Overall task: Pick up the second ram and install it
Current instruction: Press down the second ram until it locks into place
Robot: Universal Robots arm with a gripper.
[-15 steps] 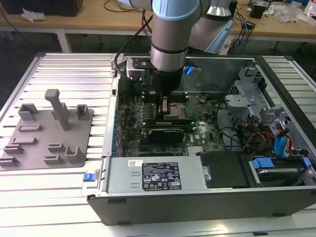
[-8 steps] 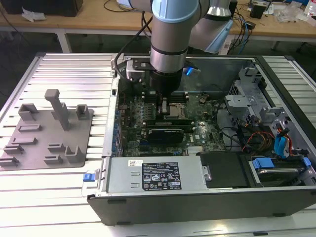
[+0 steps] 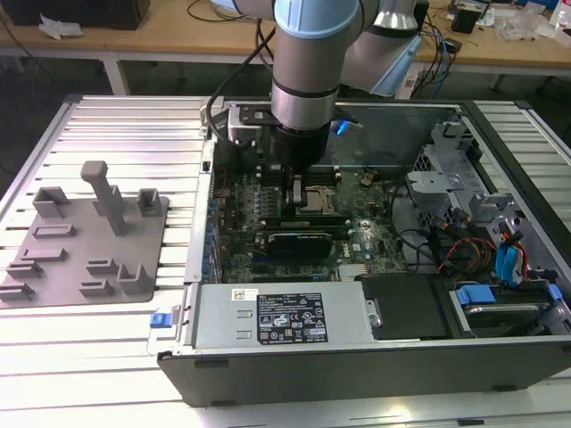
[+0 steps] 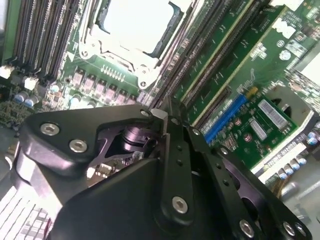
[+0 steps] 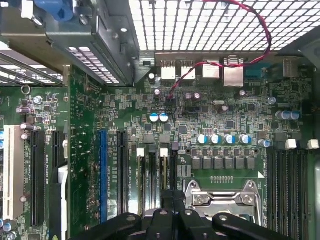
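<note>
My gripper (image 3: 294, 194) reaches down into the open computer case (image 3: 357, 357), just beside the processor socket (image 3: 318, 198). In the first wrist view the fingers (image 5: 167, 200) are closed together over the second ram (image 5: 165, 172), a slim green stick standing in a memory slot. Another stick (image 5: 152, 172) stands near it, with an empty slot between the two. In the second wrist view the gripper (image 4: 159, 116) meets the end of that long green stick (image 4: 227, 47). I cannot tell how deep the stick sits in its slot.
A black expansion card (image 3: 303, 239) lies close to the memory slots. Cables and drive cages (image 3: 455, 187) crowd the case toward the exterior view's right. A grey holder fixture (image 3: 89, 241) rests on the slatted table at the exterior view's left. Red wires (image 5: 250, 30) hang near the case's rear grille.
</note>
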